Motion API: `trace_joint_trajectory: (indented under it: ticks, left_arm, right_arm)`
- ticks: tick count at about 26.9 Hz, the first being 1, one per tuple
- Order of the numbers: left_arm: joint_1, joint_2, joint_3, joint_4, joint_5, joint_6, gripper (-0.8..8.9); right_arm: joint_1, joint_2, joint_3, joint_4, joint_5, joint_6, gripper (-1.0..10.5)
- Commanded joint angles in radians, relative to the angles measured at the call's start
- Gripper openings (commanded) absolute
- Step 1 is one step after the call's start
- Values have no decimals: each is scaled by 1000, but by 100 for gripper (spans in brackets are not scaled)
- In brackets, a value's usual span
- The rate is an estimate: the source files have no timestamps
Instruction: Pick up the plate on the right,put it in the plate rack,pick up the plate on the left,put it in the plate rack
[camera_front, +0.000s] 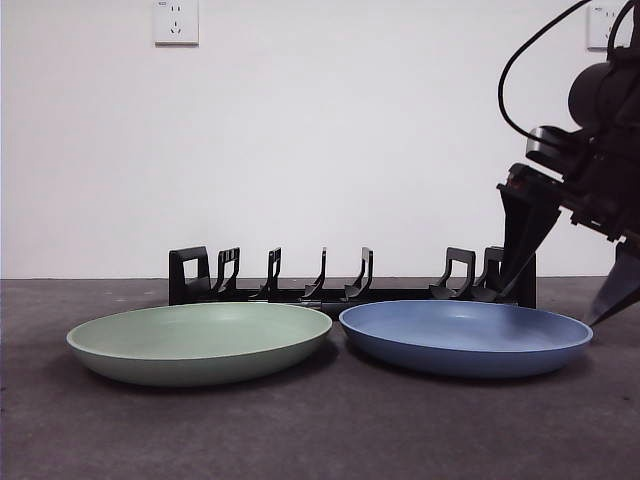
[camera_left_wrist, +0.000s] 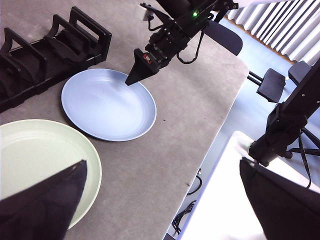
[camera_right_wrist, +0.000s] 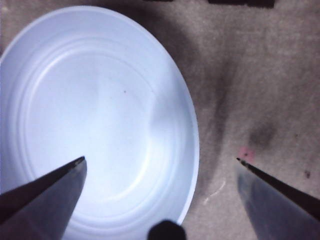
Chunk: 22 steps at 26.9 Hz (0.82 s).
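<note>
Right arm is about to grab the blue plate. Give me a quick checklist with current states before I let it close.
1. Right gripper jaws open: ok.
2. Jaws straddle the blue plate rim, one over the bowl, one over the table: ok.
3. Jaws low enough to catch the rim: cannot tell.
4. Plate rack slots free of plates: ok.
5. Green plate apart from the blue one: ok, a narrow gap shows in the left wrist view.
6. Left gripper out of the way, open high above the table: ok.
</note>
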Motion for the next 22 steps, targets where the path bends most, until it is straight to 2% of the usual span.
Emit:
trace_joint_trajectory:
  ticks: [1, 5, 10, 17, 19, 22]
  left_arm:
    - [-3, 1, 3, 0, 3, 12, 597]
    - [-3, 2, 3, -2, 3, 12, 597]
    - [-3, 5, 3, -2, 2, 13, 597]
    - [-7, 11, 3, -2, 3, 13, 597]
    - [-12, 14, 3, -2, 0, 21, 597]
    - [-27, 20, 3, -2, -3, 31, 597]
  right_arm:
    - [2, 31, 2, 3, 1, 11, 482]
    - [2, 50, 2, 3, 0, 11, 344]
    - [2, 51, 2, 3, 0, 11, 71]
    - [2, 72, 2, -17, 9, 21, 48]
    - [2, 88, 2, -18, 40, 21, -18]
    - [2, 96, 2, -15, 85, 20, -16]
